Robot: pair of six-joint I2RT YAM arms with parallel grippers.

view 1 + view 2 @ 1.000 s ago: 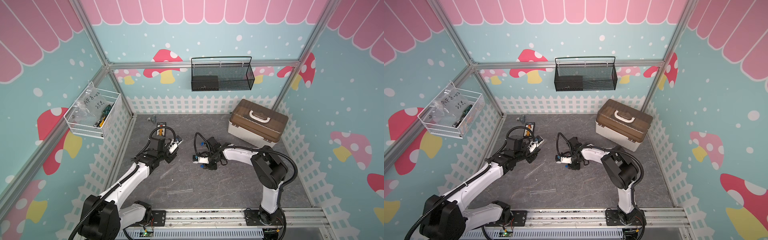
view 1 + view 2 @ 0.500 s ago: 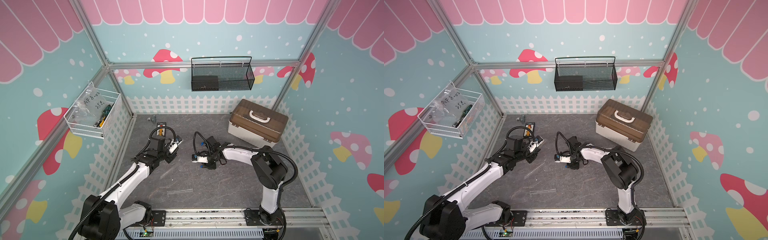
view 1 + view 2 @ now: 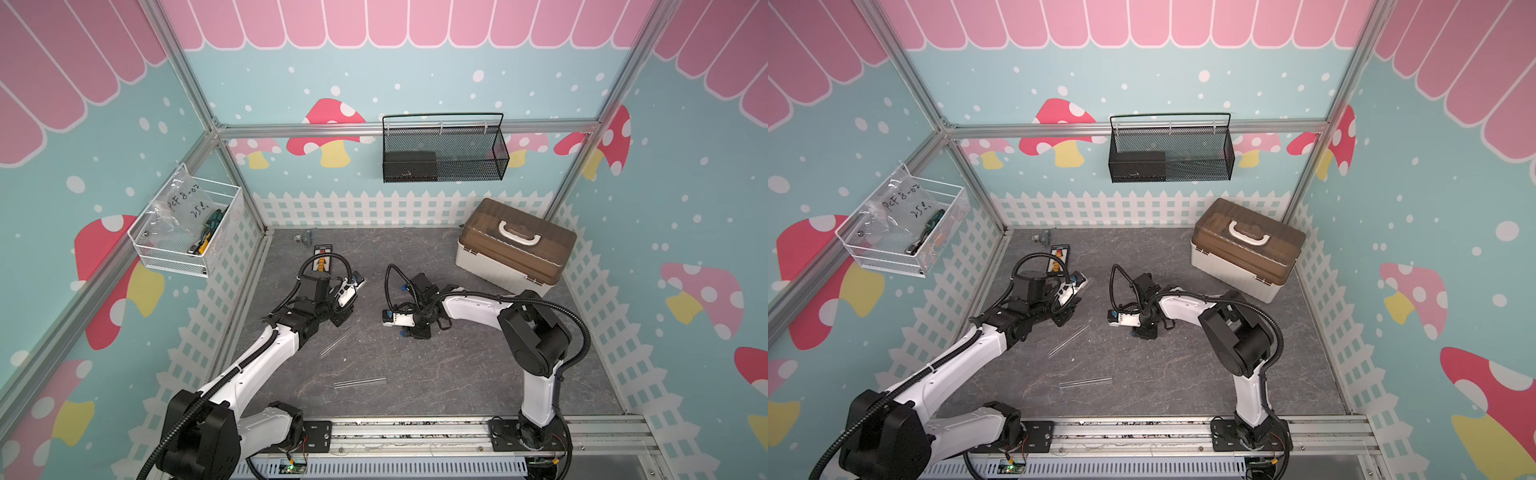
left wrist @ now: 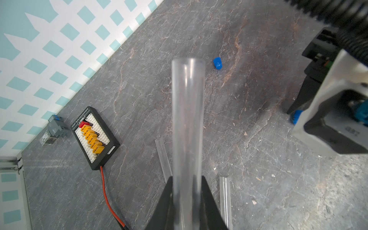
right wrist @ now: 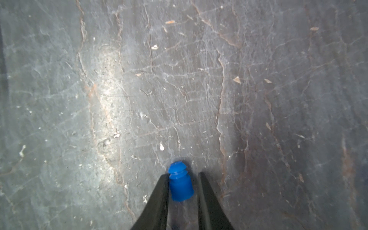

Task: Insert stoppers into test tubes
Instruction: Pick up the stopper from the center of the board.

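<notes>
Right hand (image 5: 183, 174) closer around stopper (image 5: 180, 188); tube (image 4: 188, 119) empty.

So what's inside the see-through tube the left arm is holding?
The tube looks empty, with nothing plugging its open mouth. The bottom end is hidden behind the left tool, so I can't see there.

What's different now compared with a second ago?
The right gripper has edged slightly toward the left arm and straddles a blue stopper on the mat, one finger touching, not yet clamped. The left gripper stayed put, shut on a test tube; the two loose tubes on the mat did not move.
</notes>
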